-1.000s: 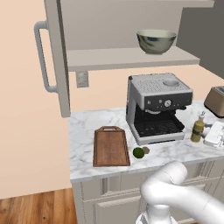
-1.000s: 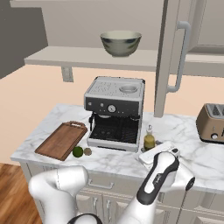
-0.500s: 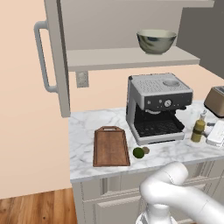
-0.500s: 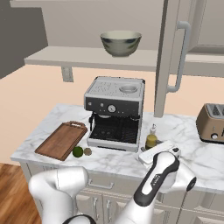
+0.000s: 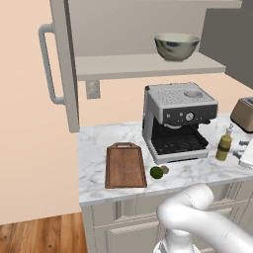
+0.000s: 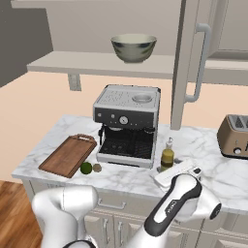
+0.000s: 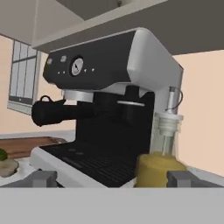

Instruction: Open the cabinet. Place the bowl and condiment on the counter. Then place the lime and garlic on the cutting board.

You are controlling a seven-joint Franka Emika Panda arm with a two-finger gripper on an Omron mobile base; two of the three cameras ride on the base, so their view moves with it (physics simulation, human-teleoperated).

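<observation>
Counter [image 5: 99, 148] of white marble carrying one coffee machine [image 5: 175, 121], one cutting board [image 5: 124, 165], one lime [image 5: 156, 172], one garlic [image 5: 165, 170], one condiment [image 5: 224, 147] and one toaster [image 6: 235, 135]. Lime and garlic lie touching each other on the marble, just beside the board's edge and in front of the machine, not on the board. One bowl [image 5: 176, 46] stands upright on the shelf of the cabinet [image 5: 62, 64], whose doors stand swung open, one at each side. One gripper [image 6: 178, 172], released with jaws spread wide, sits low over the marble just beside the condiment; in the hand view the bottle [image 7: 159, 164] stands upright beyond the right fingertip, ungrasped.
</observation>
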